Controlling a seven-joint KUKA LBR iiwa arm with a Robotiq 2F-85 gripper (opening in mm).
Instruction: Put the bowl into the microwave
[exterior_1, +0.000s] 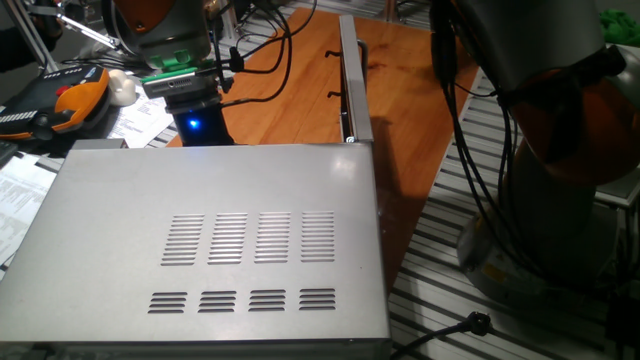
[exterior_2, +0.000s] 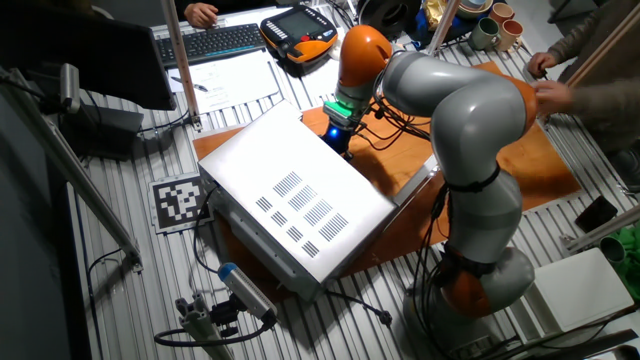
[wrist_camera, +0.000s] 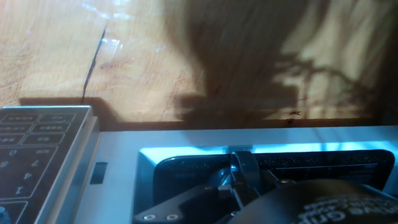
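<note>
Behind microwave (exterior_1: 220, 240) front | gripper (exterior_1: 196, 128) low | jaws hidden, state unclear

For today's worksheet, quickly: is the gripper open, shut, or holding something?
Gripper: cannot be told; its fingertips are not clearly visible, and no bowl shows.

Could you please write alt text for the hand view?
Close view from the hand camera over the microwave: its keypad lies at lower left, with dark gripper parts in the foreground. Beyond is the shadowed wooden table.
</note>
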